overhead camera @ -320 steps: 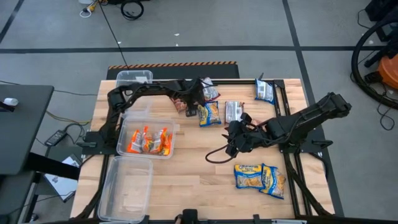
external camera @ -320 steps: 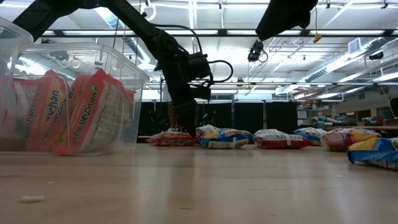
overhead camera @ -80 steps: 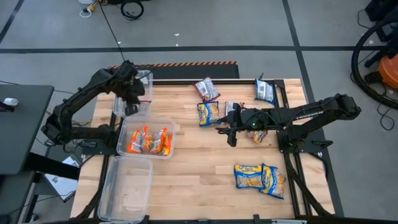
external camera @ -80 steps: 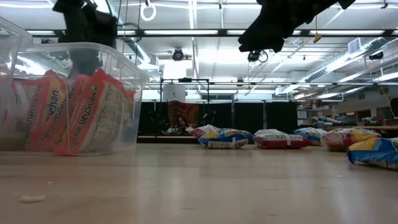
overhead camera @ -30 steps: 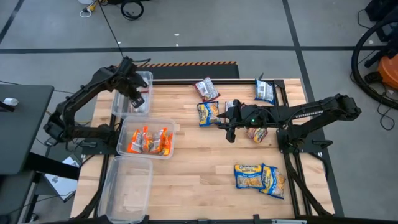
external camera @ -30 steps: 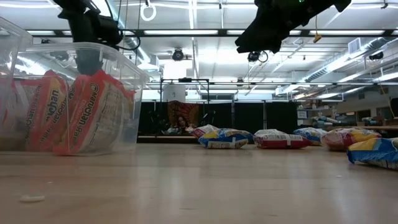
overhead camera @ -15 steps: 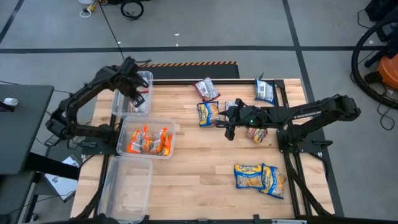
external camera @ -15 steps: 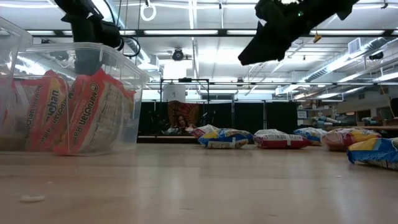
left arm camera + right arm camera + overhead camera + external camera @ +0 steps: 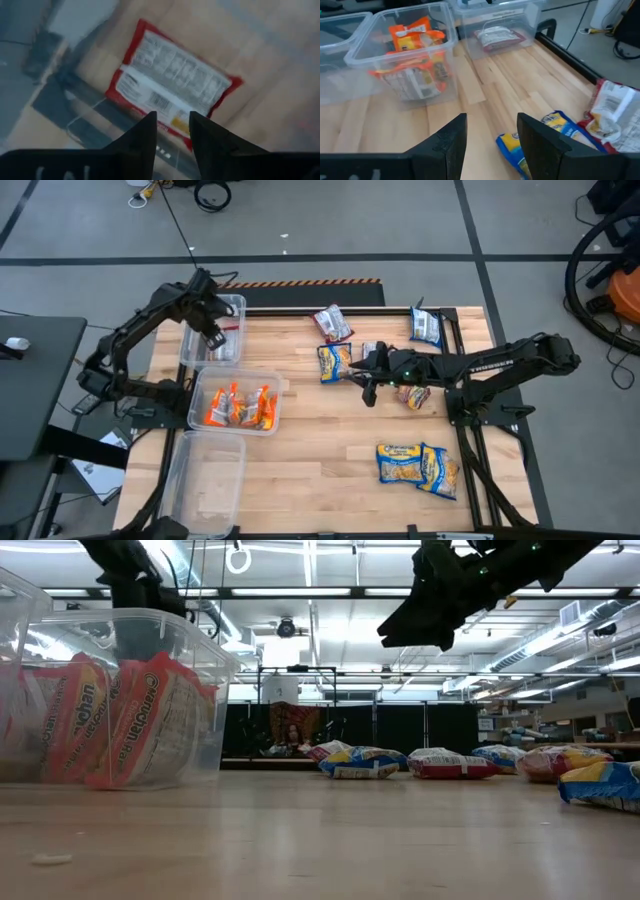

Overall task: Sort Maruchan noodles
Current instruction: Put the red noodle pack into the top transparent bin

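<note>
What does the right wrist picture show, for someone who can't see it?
A clear plastic bin holds orange noodle packets on a wooden table. Behind it, another clear bin holds one red packet; a blue-and-yellow packet and a red-and-white one lie nearer the open right gripper.

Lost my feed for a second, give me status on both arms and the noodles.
Left gripper open over far bin, red packet lying inside. Right gripper open, empty, above blue-and-yellow packet. Path clear.
</note>
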Motion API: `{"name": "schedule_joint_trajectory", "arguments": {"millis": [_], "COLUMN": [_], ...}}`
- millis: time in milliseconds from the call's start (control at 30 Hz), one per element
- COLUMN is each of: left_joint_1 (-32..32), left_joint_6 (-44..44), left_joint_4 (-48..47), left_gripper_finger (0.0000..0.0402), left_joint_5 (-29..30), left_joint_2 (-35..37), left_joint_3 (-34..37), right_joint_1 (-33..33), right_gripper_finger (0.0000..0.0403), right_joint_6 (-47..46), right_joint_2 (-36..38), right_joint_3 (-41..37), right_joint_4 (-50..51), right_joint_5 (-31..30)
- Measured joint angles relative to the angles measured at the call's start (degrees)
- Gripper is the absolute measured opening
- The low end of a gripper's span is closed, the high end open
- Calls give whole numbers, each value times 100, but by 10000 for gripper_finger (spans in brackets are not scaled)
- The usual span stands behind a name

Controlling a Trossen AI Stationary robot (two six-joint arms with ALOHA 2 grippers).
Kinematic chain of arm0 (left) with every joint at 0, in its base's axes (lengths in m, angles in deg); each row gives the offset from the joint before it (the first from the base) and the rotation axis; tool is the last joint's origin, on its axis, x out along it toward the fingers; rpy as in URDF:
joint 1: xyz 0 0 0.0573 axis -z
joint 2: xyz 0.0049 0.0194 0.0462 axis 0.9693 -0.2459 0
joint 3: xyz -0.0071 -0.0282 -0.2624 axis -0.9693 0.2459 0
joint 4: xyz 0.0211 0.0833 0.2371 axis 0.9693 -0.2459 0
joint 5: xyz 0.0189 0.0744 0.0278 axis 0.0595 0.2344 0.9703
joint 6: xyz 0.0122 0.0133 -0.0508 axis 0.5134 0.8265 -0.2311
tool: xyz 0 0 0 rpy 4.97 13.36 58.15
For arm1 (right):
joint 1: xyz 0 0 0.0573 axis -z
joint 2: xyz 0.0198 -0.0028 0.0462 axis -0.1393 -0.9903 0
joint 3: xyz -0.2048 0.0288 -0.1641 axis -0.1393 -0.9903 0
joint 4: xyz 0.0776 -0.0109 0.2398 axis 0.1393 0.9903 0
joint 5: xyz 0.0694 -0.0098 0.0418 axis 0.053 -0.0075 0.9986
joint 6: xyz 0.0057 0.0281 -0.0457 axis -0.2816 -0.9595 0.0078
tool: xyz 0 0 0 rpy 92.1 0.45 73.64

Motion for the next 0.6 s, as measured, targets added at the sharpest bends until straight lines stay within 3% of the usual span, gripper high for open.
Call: {"name": "schedule_joint_trajectory", "arguments": {"millis": [133, 400, 600], "left_joint_1": [-49, -91, -20], "left_joint_6": [745, 777, 899], "left_joint_4": [17, 445, 317], "left_gripper_finger": [93, 37, 6], "left_joint_5": [-215, -51, 191], "left_joint_2": [-345, -944, -978], "left_joint_3": [250, 280, 278], "right_joint_1": [-115, -310, -386], "right_gripper_finger": [179, 179, 179], "right_joint_6": [-187, -303, -295], "right_joint_2": [0, 0, 2], "right_joint_3": [0, 0, 0], "right_joint_4": [-5, 18, 40], "right_joint_5": [-2, -1, -1]}}
